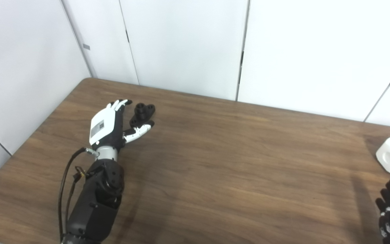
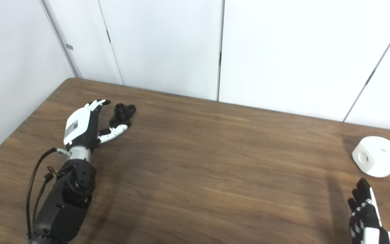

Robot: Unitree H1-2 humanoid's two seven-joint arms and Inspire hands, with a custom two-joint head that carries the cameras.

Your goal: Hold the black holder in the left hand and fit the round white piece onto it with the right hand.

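Observation:
The black holder (image 1: 142, 114) lies on the wooden table (image 1: 222, 162) at the far left. My left hand (image 1: 108, 124) is open beside it, fingers reaching along its left side and thumb under its near end; I cannot tell if they touch. The round white piece (image 2: 377, 160), with holes in its side and top, sits at the far right of the table. My right hand (image 2: 366, 217) is open and empty at the bottom right corner, a little short of the white piece.
White wall panels (image 1: 188, 44) stand right behind the table's far edge. The table's left edge runs diagonally past my left arm (image 1: 93, 200).

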